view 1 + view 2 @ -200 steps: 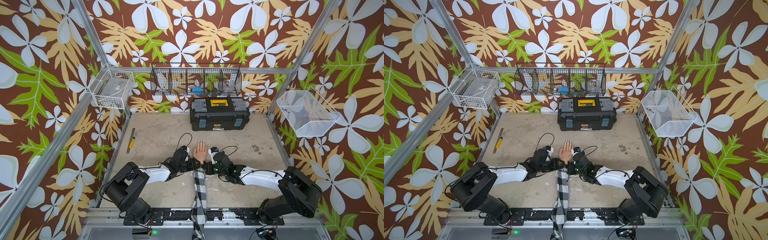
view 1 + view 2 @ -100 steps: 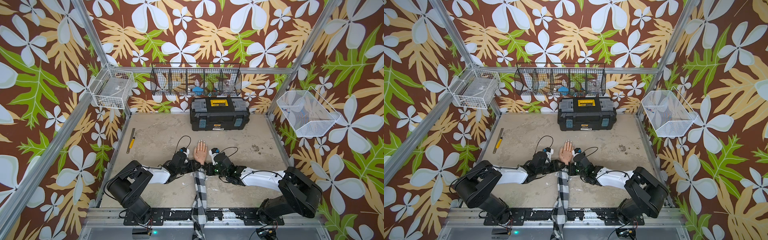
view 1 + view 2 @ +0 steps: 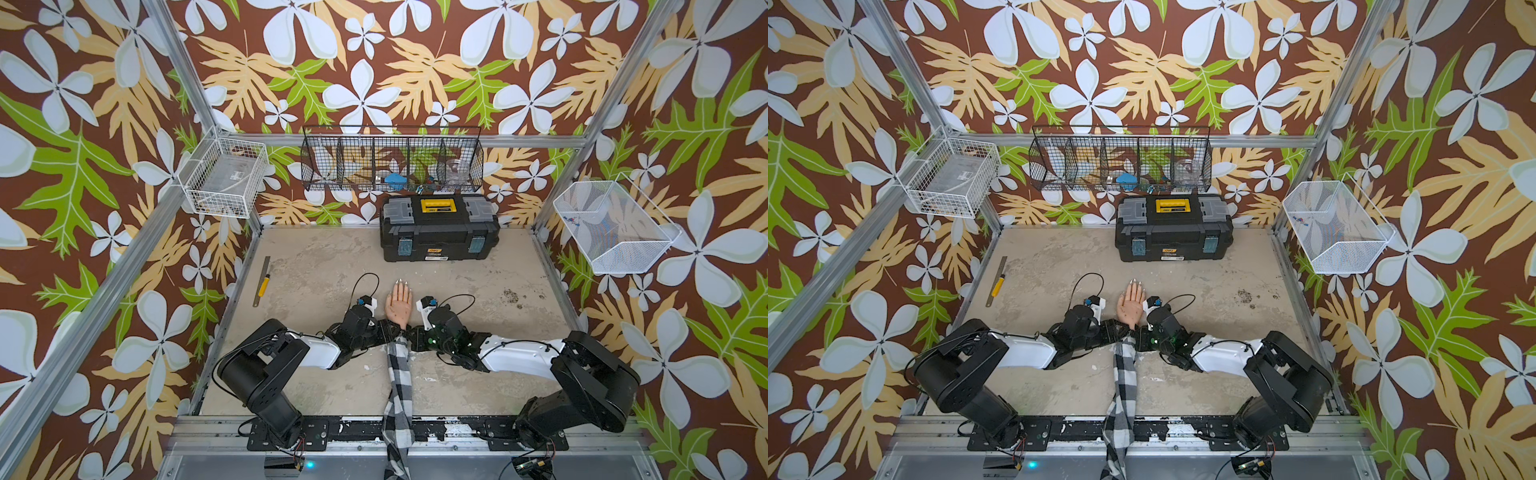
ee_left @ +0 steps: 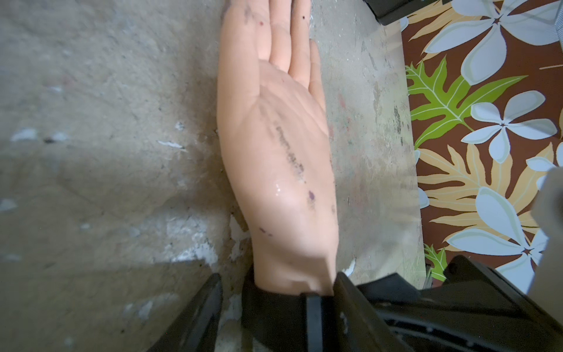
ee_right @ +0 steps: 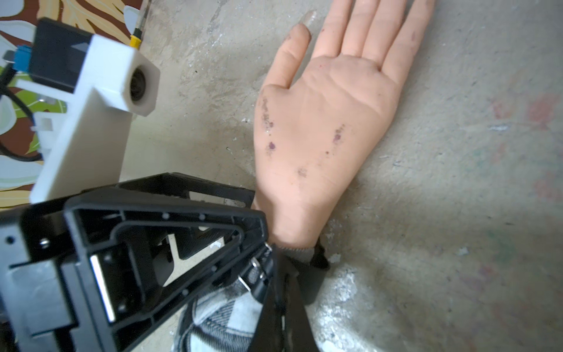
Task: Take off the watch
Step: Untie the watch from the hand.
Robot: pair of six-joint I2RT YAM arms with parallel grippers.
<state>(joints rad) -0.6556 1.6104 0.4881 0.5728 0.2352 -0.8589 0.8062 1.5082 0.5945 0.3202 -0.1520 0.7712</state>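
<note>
Left tool (image 4: 277, 289) stands part open, jaws straddling the wrist of the mannequin hand (image 4: 274, 146), likely to steady it. The watch (image 4: 274, 314) is strapped there, mid-bench (image 3: 478, 374), nearer the front edge. Right tool (image 5: 283, 292) is closed at the buckle (image 5: 254, 275), probably to work it loose; any hold is unclear.

Stained table (image 3: 457, 399), toolbox (image 3: 438, 232), mannequin hand (image 3: 398, 305) (palm up)

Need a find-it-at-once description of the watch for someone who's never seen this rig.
Near the middle of the sandy table lies a palm-up mannequin hand. Where its wrist meets the checked sleeve, a plain black band wraps round it: the watch. It is solid black, unlike the pink hand and the black-and-white sleeve either side.
</note>
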